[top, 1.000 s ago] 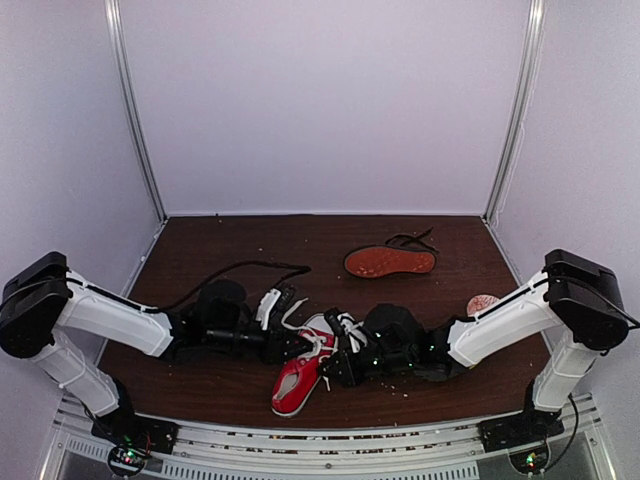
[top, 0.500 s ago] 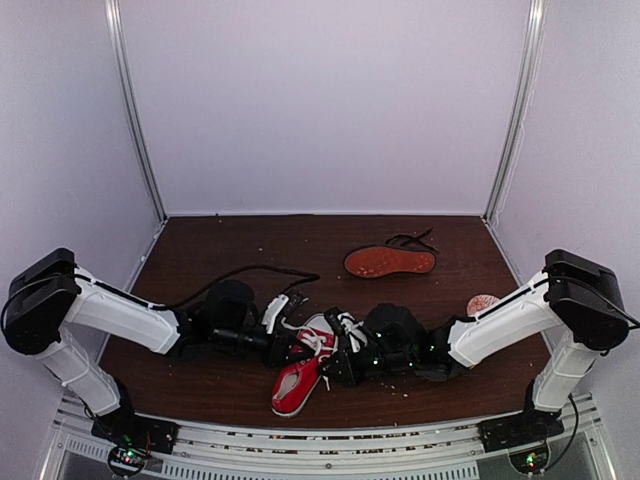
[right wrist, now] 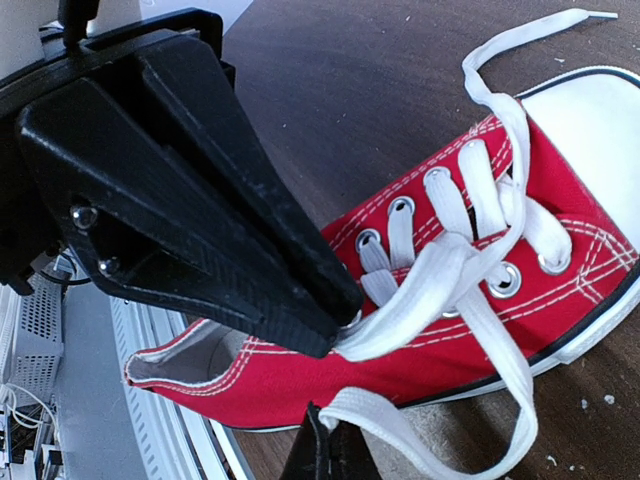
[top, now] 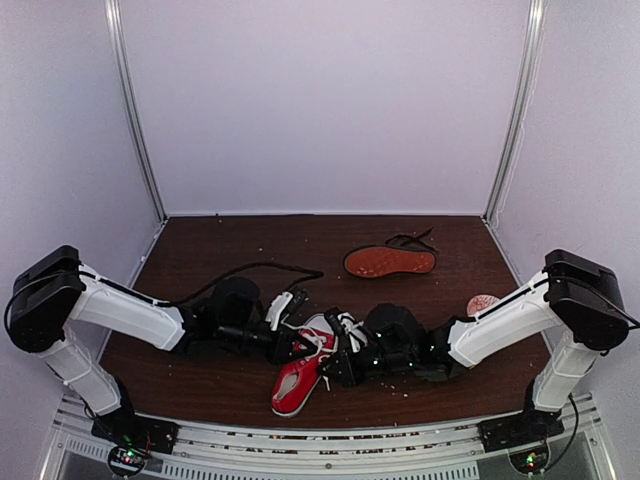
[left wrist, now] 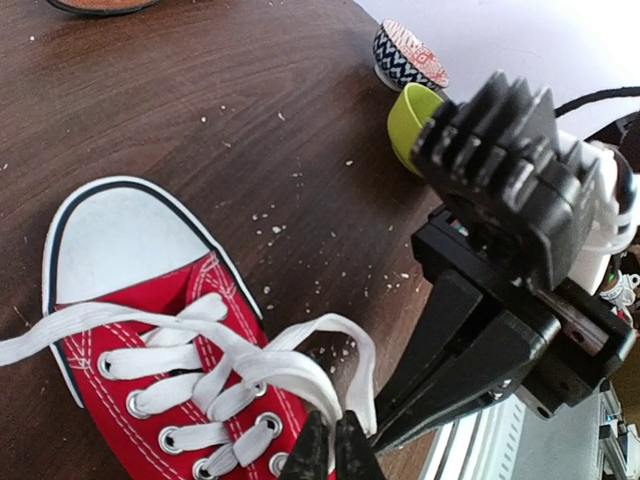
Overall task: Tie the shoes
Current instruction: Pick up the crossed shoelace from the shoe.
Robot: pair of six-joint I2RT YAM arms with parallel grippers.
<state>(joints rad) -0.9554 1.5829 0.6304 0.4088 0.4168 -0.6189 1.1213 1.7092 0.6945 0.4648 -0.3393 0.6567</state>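
Observation:
The red sneaker [top: 298, 376] lies near the front edge, its white toe cap toward the back. Its white laces [left wrist: 250, 365] are loose, with two loops pulled up. My left gripper [left wrist: 332, 420] is shut on one lace loop over the eyelets. My right gripper [right wrist: 322, 428] is shut on the other loop beside the sneaker's side. Both grippers meet over the sneaker's laces, the left gripper [top: 303, 347] from the left and the right gripper [top: 333, 367] from the right. The black shoe [top: 390, 262] lies farther back with its reddish-brown sole showing and its black laces trailing.
A small patterned bowl [left wrist: 409, 55] and a green cup [left wrist: 413, 118] stand to the right of the shoes. Pale crumbs dot the brown table [top: 230, 240]. A black cable [top: 250, 268] curves above the left arm. White walls close in three sides.
My left gripper has moved slightly right over the sneaker and its jaws are closed on a lace loop. The right arm has stayed where it was.

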